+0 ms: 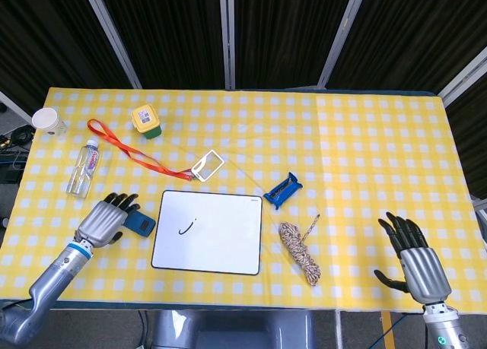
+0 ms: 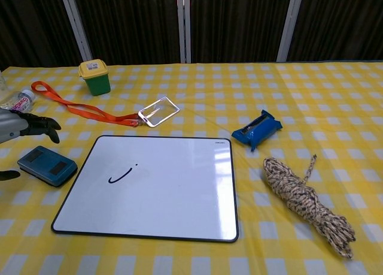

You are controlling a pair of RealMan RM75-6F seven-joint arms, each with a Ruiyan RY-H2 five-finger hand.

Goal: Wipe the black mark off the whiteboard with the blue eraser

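The blue eraser [image 1: 135, 222] is lying flat on the yellow checked tablecloth [image 1: 358, 151] just to the left of the whiteboard [image 1: 221, 239], apart from the board's frame and not yet lifted. The left hand [image 1: 106, 218] is hovering over the eraser's outer end with its fingers spread apart and holding nothing; the chest view shows the fingertips above and behind the eraser, with the thumb low at the frame edge, so no contact is evident. The right hand [image 1: 417, 258] is sitting well to the right of the whiteboard, near the table's front edge, fingers apart and empty. The black mark [image 2: 121, 175], a short curved stroke with a dot above it, is lying in the left half of the whiteboard, near the eraser's side. Judged step: closing on the eraser. For a sound grasp, the hand should be descending squarely so thumb and fingers are bracketing the eraser's long sides, leaving the underside free to meet the board. The eraser looks rigid and low, so a shallow pinch is risking a slip. The board appears unsecured, so wiping pressure may be shifting it toward the coiled rope [image 1: 300, 252] to its right.
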